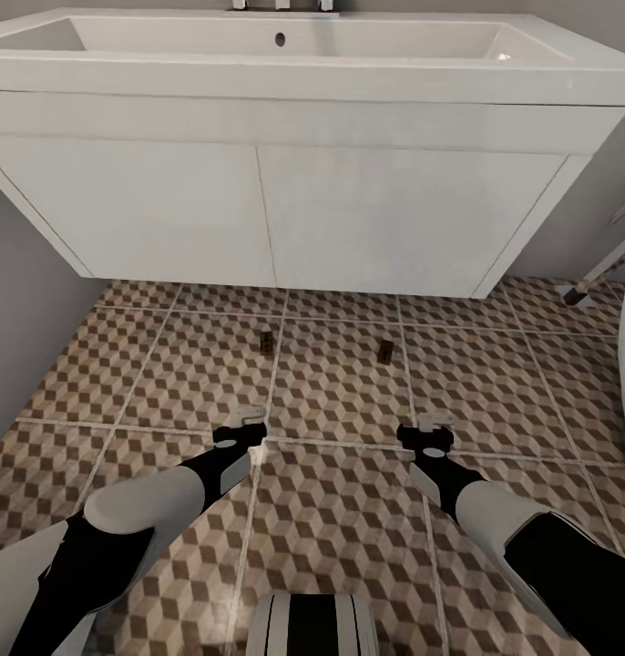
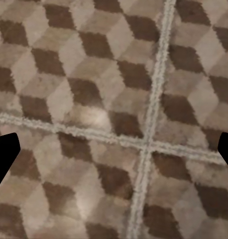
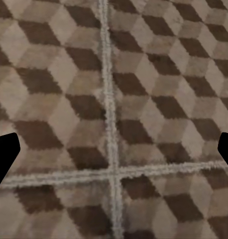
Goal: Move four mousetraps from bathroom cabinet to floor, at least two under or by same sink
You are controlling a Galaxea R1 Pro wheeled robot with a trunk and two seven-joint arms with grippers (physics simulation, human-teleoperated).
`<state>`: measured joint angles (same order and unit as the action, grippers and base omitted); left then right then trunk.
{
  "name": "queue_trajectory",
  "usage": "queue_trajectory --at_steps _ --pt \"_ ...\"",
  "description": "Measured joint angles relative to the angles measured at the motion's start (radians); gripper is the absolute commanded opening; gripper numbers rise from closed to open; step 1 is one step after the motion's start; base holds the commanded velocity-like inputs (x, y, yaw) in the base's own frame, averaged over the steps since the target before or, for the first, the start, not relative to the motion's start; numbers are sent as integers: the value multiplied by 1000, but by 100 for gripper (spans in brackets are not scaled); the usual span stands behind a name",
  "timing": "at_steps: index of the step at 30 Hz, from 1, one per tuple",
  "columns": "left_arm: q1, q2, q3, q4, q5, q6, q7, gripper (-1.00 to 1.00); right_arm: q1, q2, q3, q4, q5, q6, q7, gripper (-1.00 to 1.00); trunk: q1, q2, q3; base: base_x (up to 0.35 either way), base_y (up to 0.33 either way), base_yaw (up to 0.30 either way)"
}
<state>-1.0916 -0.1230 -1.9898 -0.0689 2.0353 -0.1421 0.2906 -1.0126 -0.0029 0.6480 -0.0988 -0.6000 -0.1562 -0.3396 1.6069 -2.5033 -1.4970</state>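
We see two mousetraps [image 1: 266, 342] [image 1: 384, 349] lying on the bathroom floor [image 1: 331, 392] just in front of the sink [image 1: 285, 55]. Our left gripper [image 1: 250, 420] and right gripper [image 1: 437, 424] hang low over the tiles. Both jaws are wide open and hold nothing.

Ahead of both grippers, left gripper [image 1: 249, 421] and right gripper [image 1: 437, 424], you have a white flat-fronted vanity [image 1: 276, 210] with two door panels, hung clear of the ground. The sink [image 1: 285, 41] sits on top, with the tap [image 1: 281, 5] cut off at the frame edge. Directly under both tools is the bathroom floor [image 1: 331, 510], cube-pattern tiles with pale grout; a grout crossing lies below each. A grey wall [image 1: 21, 301] runs outboard of the left tool, another grey wall [image 1: 577, 219] beyond the right. Soft sheen on the tile under the left tool.
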Motion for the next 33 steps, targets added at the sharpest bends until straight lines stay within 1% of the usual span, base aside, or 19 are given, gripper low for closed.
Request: queue_trajectory --at_steps 4,8,25,33 --pt "0 1 0 1 0 0 -2 100 0 0 0 0 0 0 0 100 0 0 0 -12 -9 0" --pt "0 1 2 2 0 1 -4 100 0 0 0 0 0 0 0 100 0 0 0 -182 -46 0" --pt "0 1 2 2 0 1 -4 100 1 0 0 0 0 -1 2 100 1 0 0 -312 -6 0" --pt "0 1 1 2 0 1 -4 100 1 0 0 0 0 -1 2 100 0 0 0 -74 0 0"
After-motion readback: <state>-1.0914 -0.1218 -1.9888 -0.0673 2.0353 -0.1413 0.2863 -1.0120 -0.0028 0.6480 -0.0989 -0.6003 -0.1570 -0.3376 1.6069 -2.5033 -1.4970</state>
